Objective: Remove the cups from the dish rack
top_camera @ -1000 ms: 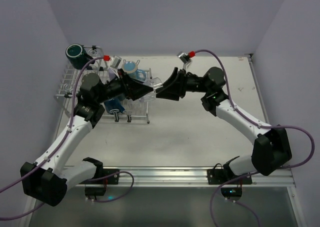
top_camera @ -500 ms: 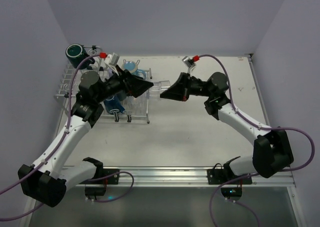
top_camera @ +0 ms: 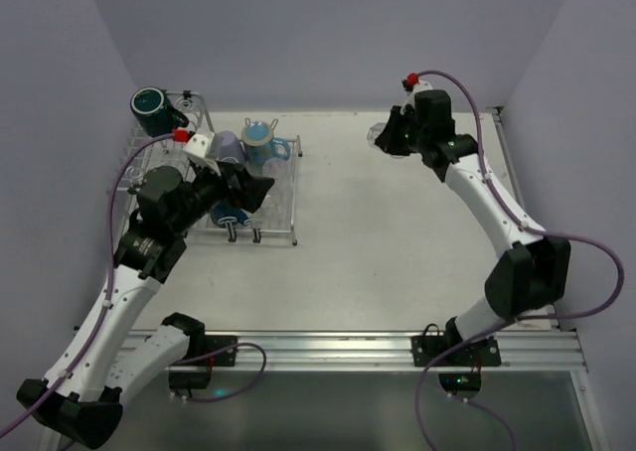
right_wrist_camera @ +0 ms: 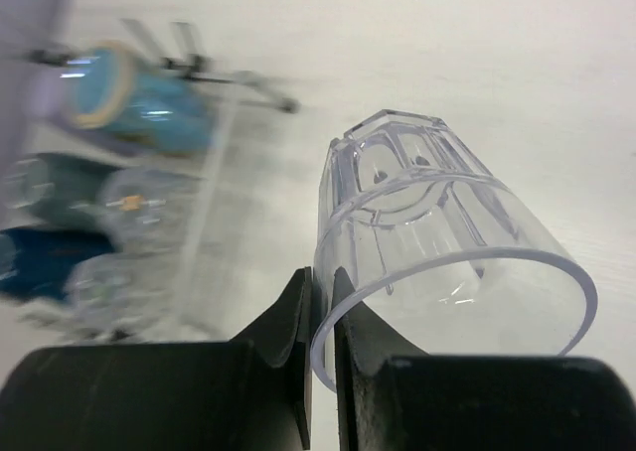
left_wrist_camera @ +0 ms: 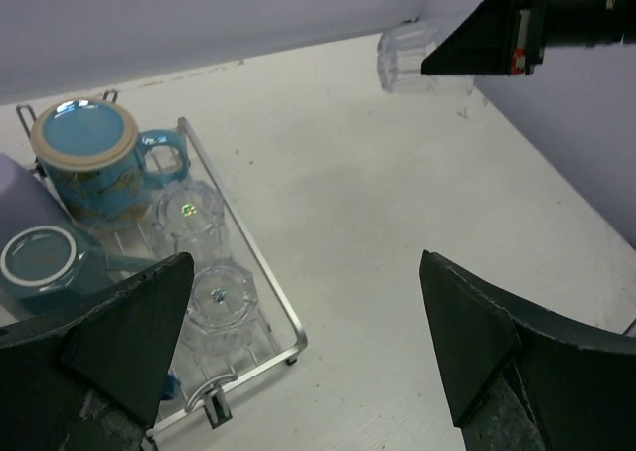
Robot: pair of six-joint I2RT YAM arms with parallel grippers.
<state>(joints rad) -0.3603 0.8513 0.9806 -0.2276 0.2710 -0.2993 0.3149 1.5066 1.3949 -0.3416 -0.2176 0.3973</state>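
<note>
Since a second ago my right arm has swung off to the upper right of the top view. The right fingers (right_wrist_camera: 288, 317) are clamped on the rim of the clear ribbed glass (right_wrist_camera: 447, 242). My left fingers (left_wrist_camera: 129, 322) stand wide apart over the dish rack (left_wrist_camera: 260, 272), upper left on the counter (top_camera: 397, 252), other cups inside.

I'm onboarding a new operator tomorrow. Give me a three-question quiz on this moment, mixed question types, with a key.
1. What does the right gripper hold? A) a plate B) a clear glass C) nothing
2. True or false: the left gripper is shut.
3. Fill in: in the left wrist view, ___ clear glasses sit in the dish rack.

Key: 1 B; 2 false, its fingers are spread wide; 3 two.
</note>
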